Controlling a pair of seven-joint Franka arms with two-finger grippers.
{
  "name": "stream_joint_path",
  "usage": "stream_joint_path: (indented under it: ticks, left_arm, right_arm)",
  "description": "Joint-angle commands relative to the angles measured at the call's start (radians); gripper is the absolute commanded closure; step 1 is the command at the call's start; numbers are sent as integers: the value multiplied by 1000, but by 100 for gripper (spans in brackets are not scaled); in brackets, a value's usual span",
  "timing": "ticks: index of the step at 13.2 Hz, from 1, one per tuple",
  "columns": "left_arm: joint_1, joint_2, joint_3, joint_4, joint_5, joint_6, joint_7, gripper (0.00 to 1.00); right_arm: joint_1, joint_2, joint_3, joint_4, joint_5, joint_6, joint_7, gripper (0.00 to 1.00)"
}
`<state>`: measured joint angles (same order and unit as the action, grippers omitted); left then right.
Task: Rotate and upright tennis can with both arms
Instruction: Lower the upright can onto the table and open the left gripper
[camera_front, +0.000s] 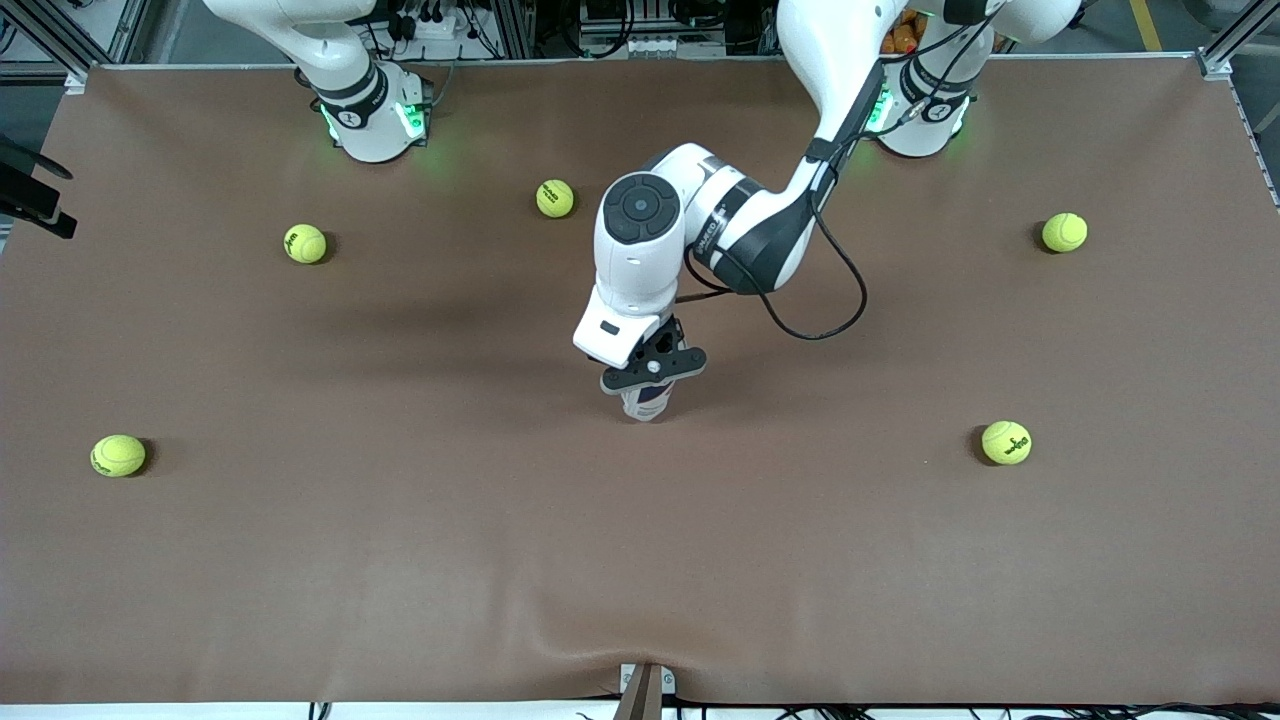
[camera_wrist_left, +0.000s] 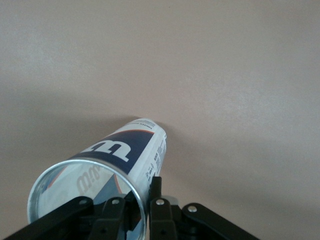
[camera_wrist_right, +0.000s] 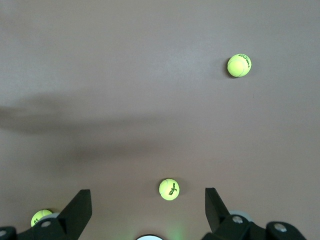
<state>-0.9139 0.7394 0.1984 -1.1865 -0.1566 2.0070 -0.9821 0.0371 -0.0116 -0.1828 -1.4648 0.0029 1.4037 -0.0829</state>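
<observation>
- On my front feed, the tennis ball closest to the camera at the right arm's end sits alone on the brown counter.
- Farther from the camera, another tennis ball lies in front of the right arm's green-lit base.
- The right arm waits high up; its right claw shows at the left edge of my front feed and in its own wrist view, fingers spread wide and holding nothing, over bare counter with three balls below it.
- A third ball rests between the two bases, near the left arm's elbow.
- The left arm reaches from its base to the middle of the counter, and the left claw points down there.
- The tennis can stands upright mid-counter under that claw; I see only its lower end below the fingers.
- In the left wrist view the can shows its blue and white label and open silvery rim, and the claw is clamped on the rim wall, one finger outside it.
- Toward the left arm's end lie two more balls, one closer to the camera and one farther.
</observation>
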Motion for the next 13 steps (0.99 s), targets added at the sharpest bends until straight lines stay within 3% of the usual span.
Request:
stream_joint_path:
  ticks: [1, 8, 9, 11, 13]
  left_arm:
    - [-2, 17, 12, 18, -18, -13, 0, 100]
    - [-8, 31, 12, 16, -11, -37, -3, 100]
    - [-6, 31, 12, 16, -11, -36, -1, 66]
    - [-2, 26, 15, 16, -12, -36, 0, 33]
    - [0, 18, 16, 18, -14, -37, -1, 29]
  right_arm:
    - [-6, 2, 5, 1, 14, 3, 11, 0]
    - [-8, 2, 6, 6, 14, 6, 11, 0]
    - [-11, 2, 5, 6, 14, 6, 12, 0]
    - [-11, 2, 6, 6, 16, 4, 12, 0]
    - [-9, 2, 6, 8, 14, 6, 11, 0]
